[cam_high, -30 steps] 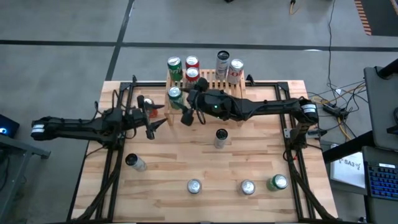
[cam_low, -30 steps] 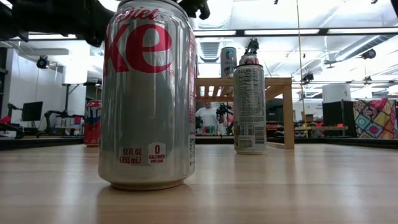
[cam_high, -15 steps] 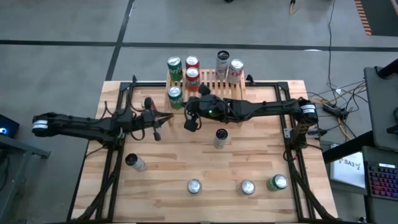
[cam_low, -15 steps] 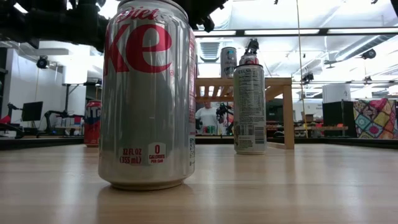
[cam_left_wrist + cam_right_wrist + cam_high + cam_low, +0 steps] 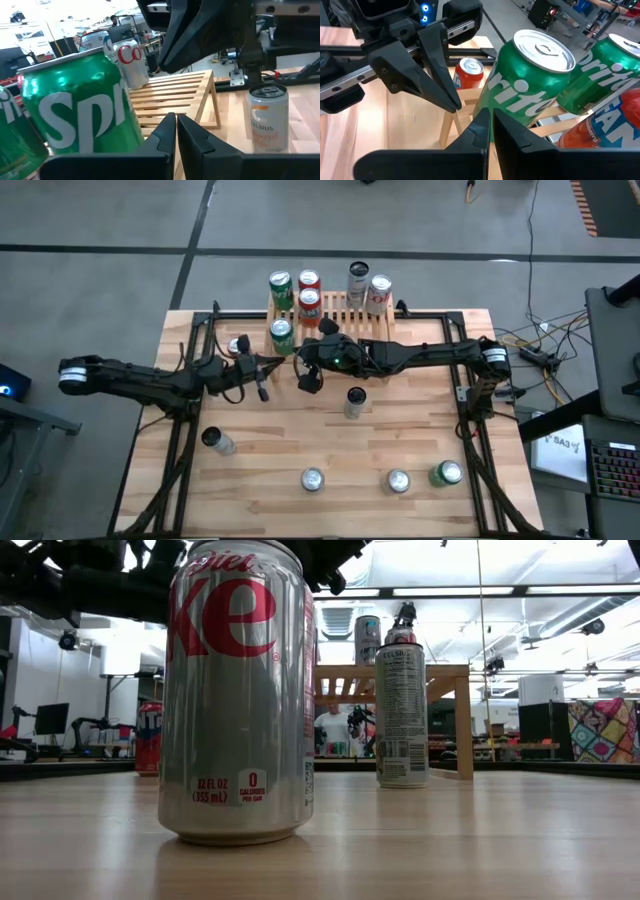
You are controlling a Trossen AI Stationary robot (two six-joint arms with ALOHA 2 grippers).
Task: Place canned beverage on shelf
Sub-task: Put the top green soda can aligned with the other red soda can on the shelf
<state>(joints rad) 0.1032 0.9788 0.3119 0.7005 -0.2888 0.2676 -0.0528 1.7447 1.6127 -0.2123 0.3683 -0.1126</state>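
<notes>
The light-wood slatted shelf [image 5: 335, 315] stands at the table's far edge with several cans on it. A green Sprite can [image 5: 282, 333] stands upright on its near left corner; it also shows in the left wrist view [image 5: 80, 107] and the right wrist view [image 5: 522, 87]. My left gripper [image 5: 270, 364] is shut and empty, just left of and nearer than that can; its shut tips show in its own wrist view [image 5: 176, 119]. My right gripper [image 5: 306, 378] is shut and empty, just right of and nearer than the can, as its own wrist view shows [image 5: 488, 114].
A red can [image 5: 238, 345] stands on the table left of the shelf. A tall Celsius can [image 5: 354, 401] stands mid-table. A dark can [image 5: 215, 441], two silver cans [image 5: 312, 478] [image 5: 398, 480] and a green can [image 5: 447, 473] stand near the front edge. Black frame rails run along both sides.
My left gripper has shut its spread fingers and moved toward the table's right, closer to the shelf's near left corner. My right gripper has drawn back a little from the Sprite can toward the near edge. The can stays upright on the shelf.
</notes>
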